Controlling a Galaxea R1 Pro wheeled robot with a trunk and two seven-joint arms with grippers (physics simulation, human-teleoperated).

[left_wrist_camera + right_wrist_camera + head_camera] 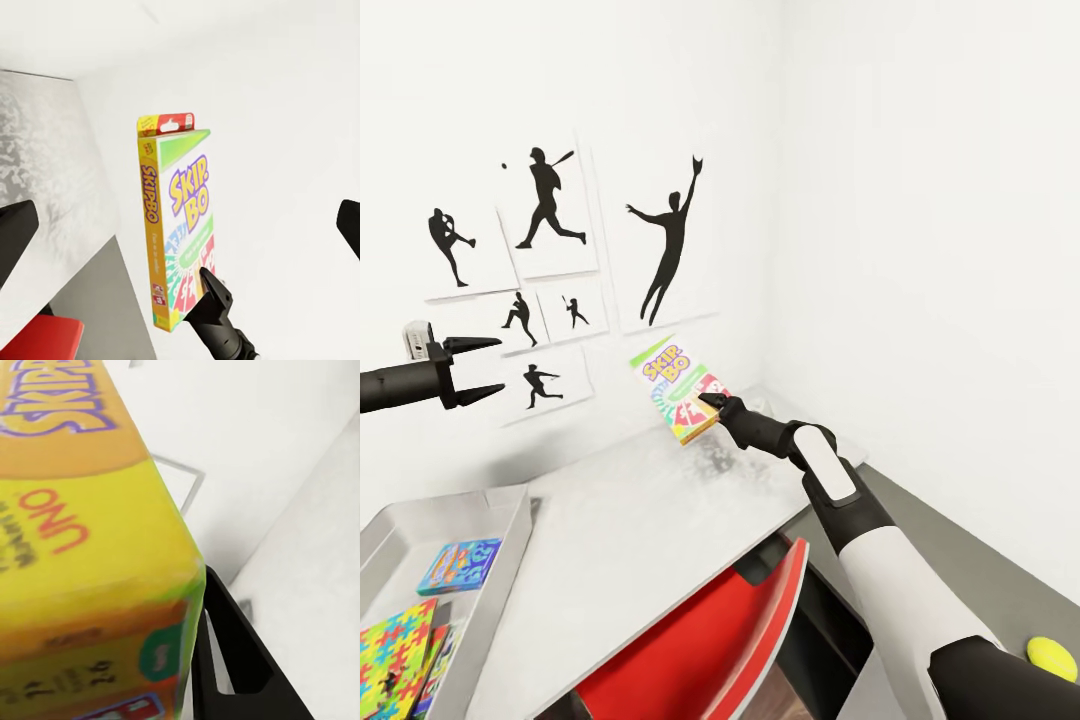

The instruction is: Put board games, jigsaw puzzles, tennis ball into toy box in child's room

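Observation:
My right gripper [710,403] is shut on the lower corner of the orange-green Skip-Bo board game [678,388], holding it upright in the air above the far end of the white table [650,530]. In the left wrist view the same box [178,225] hangs in front of the wall. In the right wrist view it [82,547] presses against a black finger [240,660]. The grey toy box [505,560] stands at the table's near left and holds a blue board game [460,565] and a jigsaw puzzle [395,660]. My left gripper [482,370] is open in the air, above the toy box. The tennis ball [1052,658] lies low at the right, on a dark surface.
A red chair [720,640] is tucked under the table's front edge. Black baseball-player silhouette posters [550,210] hang on the white wall behind the table. The room's corner lies just past the held box.

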